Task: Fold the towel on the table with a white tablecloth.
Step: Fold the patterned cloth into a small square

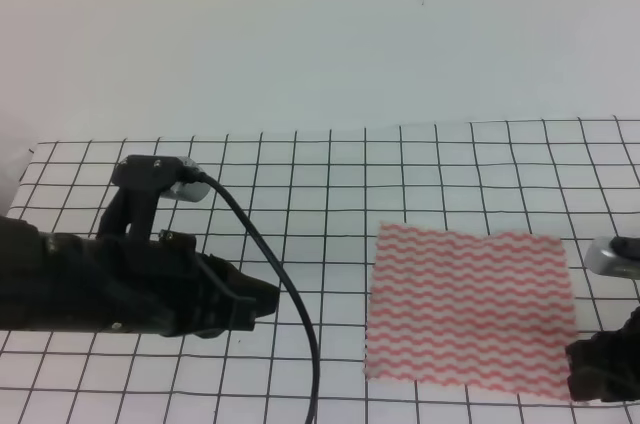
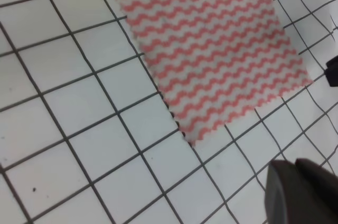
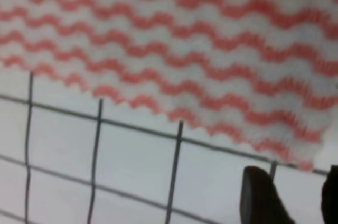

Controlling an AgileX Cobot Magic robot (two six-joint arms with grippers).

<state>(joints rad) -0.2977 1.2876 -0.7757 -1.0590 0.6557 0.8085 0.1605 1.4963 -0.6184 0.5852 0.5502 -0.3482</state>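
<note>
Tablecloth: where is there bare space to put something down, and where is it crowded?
The tablecloth is bare along the far edge behind the towel, and between the left gripper and the towel's left edge. It is crowded at the towel's near right corner, where the right gripper sits.

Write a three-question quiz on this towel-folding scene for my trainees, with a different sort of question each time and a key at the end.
1. True or false: the towel lies flat and unfolded on the white tablecloth.
2. Which gripper is nearer the towel? A) left gripper B) right gripper
3. Fill in: the towel's stripes are pink-red and ____.

Key:
1. True; it lies spread in a single layer.
2. B; in the right wrist view its fingertips sit just off the towel's edge, while the left one is a few grid squares away.
3. White.
</note>
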